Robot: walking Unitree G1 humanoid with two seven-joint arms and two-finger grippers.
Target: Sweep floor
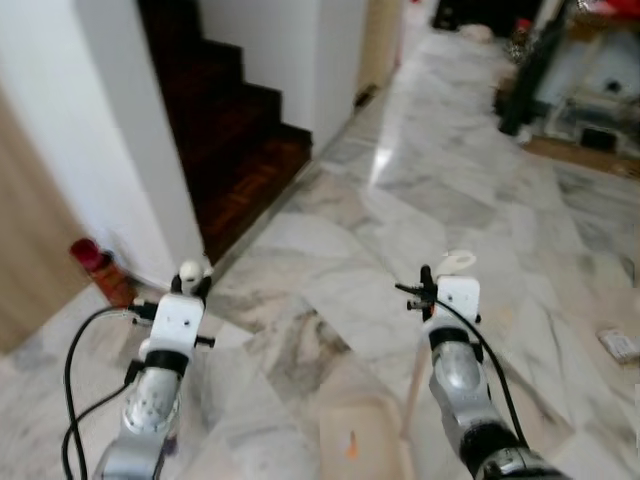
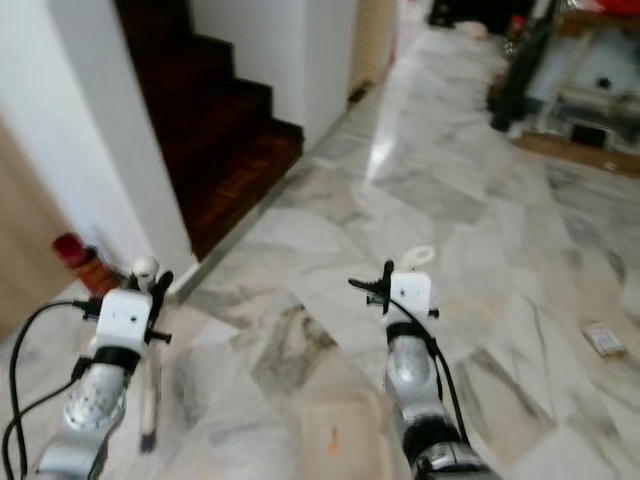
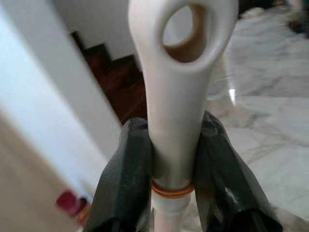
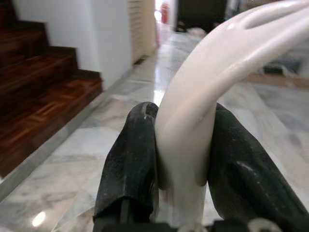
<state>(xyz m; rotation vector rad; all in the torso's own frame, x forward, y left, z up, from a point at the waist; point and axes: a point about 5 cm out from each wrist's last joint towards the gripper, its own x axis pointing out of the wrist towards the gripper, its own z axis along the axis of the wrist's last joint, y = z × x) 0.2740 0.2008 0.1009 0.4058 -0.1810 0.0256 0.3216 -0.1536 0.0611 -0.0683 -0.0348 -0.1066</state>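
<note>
A white broom handle (image 3: 176, 121) is being clamped by the left gripper (image 1: 190, 283) and a dustpan handle (image 4: 193, 125) by the right gripper (image 1: 437, 285) above the marble floor (image 1: 400, 200), where both tools should be kept low and steady.

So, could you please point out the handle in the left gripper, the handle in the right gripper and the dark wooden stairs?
Left handle (image 3: 175, 111): left wrist view, on its white shaft below the hanging hole.
Right handle (image 4: 193, 121): right wrist view, on its curved white stem.
Dark wooden stairs (image 1: 240, 150): left eye view, on a lower tread.
</note>
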